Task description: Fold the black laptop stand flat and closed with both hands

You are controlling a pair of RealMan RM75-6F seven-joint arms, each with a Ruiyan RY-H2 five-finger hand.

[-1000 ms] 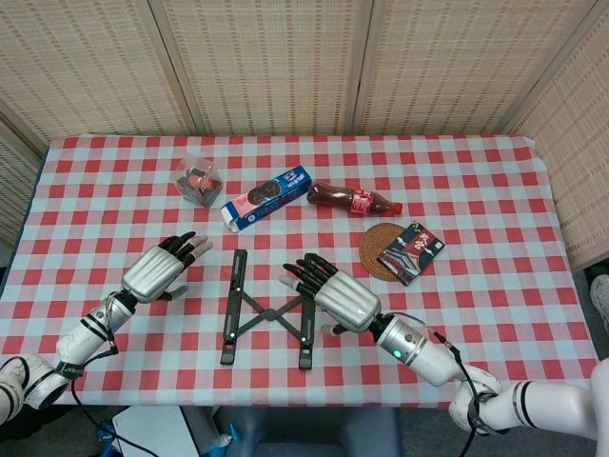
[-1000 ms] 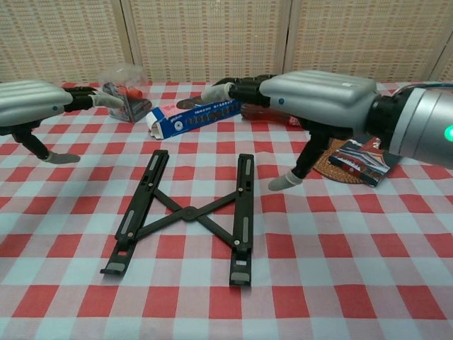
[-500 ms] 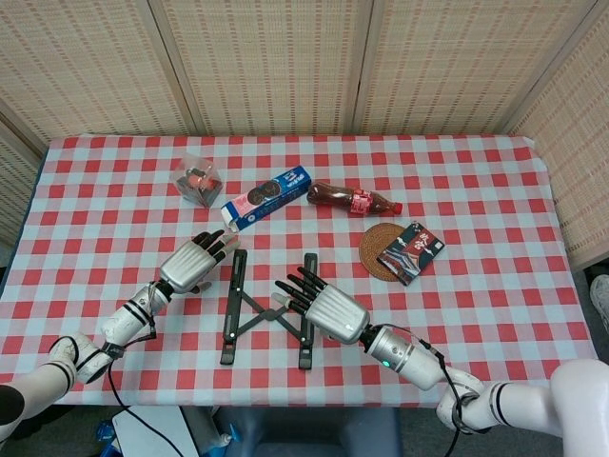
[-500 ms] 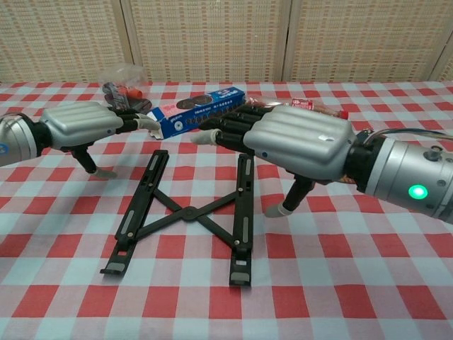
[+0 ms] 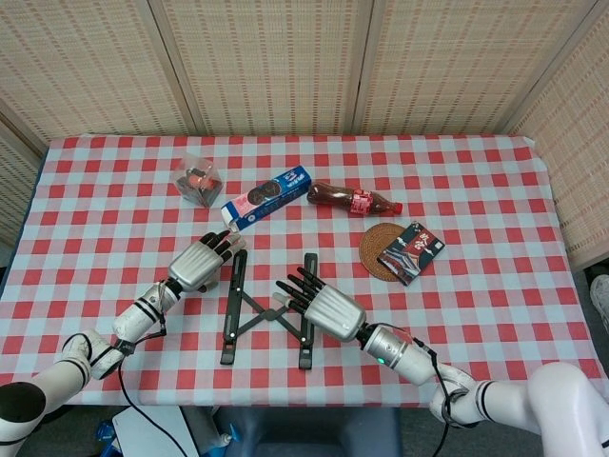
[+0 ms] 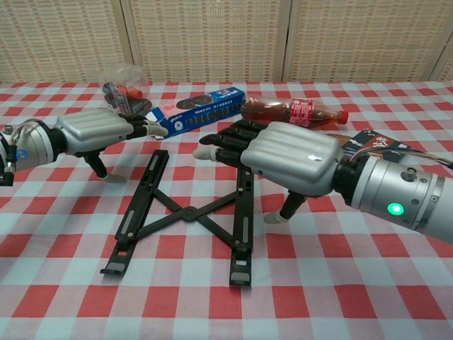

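Approach step: laptop stand (image 5: 266,307) lies spread open on the table (image 5: 495,314). Left hand (image 5: 202,264) and right hand (image 5: 324,307) flank it, fingers apart, empty. Next: press rails together.

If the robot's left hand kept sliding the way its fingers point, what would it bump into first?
Probably the blue cookie box. The left hand points up and right over the stand's left bar, and the box lies just beyond, though height is hard to judge.
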